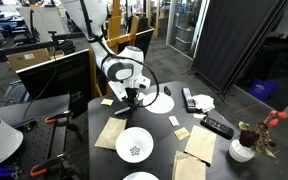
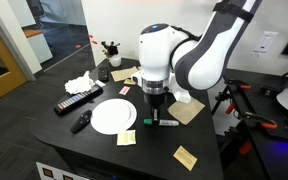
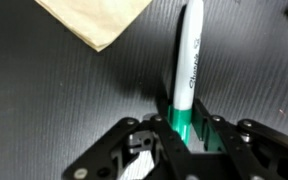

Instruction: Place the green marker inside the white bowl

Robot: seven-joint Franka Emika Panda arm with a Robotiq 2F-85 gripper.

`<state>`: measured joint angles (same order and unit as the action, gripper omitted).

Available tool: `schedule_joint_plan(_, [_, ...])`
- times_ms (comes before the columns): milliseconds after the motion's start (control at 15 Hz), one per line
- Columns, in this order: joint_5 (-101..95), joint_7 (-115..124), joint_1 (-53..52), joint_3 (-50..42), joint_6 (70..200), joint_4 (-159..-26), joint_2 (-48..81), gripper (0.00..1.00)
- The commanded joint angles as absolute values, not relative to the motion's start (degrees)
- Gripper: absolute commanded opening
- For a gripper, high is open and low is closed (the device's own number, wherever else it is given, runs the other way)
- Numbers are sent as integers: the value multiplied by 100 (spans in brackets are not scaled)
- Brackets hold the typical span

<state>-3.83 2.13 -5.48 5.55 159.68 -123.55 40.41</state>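
Note:
The green marker (image 3: 187, 60) has a white barrel and a green end and lies on the black table. In the wrist view its green end sits between my gripper's (image 3: 187, 120) two fingers, which are closing on it. In an exterior view the marker (image 2: 167, 124) lies low on the table under the gripper (image 2: 154, 116). The white bowl (image 1: 134, 146) with a dark centre mark stands nearer the table's front, apart from the gripper (image 1: 131, 98). I cannot see the bowl in the view where the arm fills the middle.
A plain white plate (image 2: 113, 116) lies beside the gripper and also shows in an exterior view (image 1: 160, 102). Tan napkins (image 1: 111, 133) (image 1: 200, 146) (image 3: 94, 20), yellow notes (image 2: 127, 137), three remotes (image 2: 77, 103) (image 1: 216, 127) and a flower vase (image 1: 242, 150) lie around.

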Motion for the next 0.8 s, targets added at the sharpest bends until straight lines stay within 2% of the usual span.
schedule_joint_plan(0, [-232,117,-536,613,15698,-12336,3910,1])
schedule_joint_plan(67, [-237,202,-596,563,15634,-12387,3817,6])
schedule_joint_plan(733, [-279,749,-759,107,14870,-12796,2593,6])
